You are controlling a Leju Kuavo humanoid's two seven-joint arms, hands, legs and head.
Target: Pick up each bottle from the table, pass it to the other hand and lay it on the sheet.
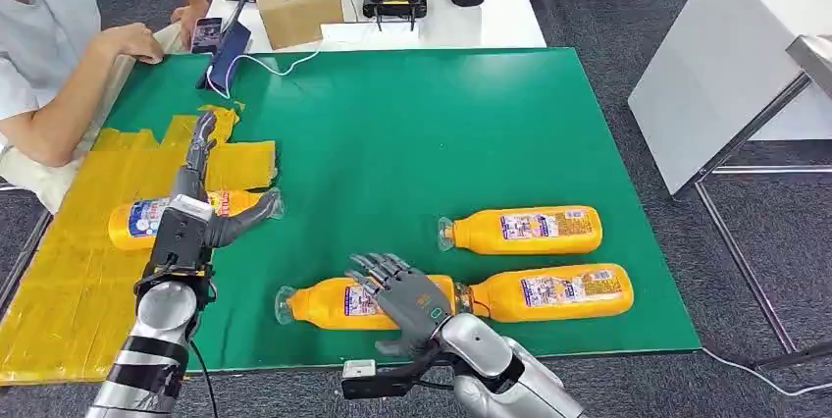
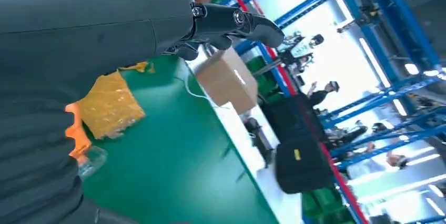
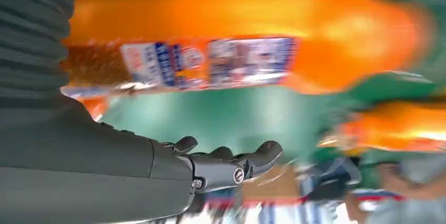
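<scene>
Progress: one bottle lay on the yellow sheet, so one transfer seemed finished; three were left on the green worktop, by my judgement.
Bottle on sheet: it lay on its side, cap toward the green area, partly hidden behind the left hand.
Left hand: it was over this bottle with the fingers stretched and apart; it seemed to hold nothing, though I could not tell if it touched the bottle.
Near bottle: the nearest bottle lay on its side close to the front edge, cap pointing left.
Right hand: the right hand was over the middle of this bottle, fingers spread and not closed around it; the grasp seemed not yet made.
Other bottles: a second bottle lay just beside the near one, end to end, and a third bottle lay behind them, apart.
Look of bottles: all were orange plastic with a printed label and a clear cap; the right wrist view was blurred.
</scene>
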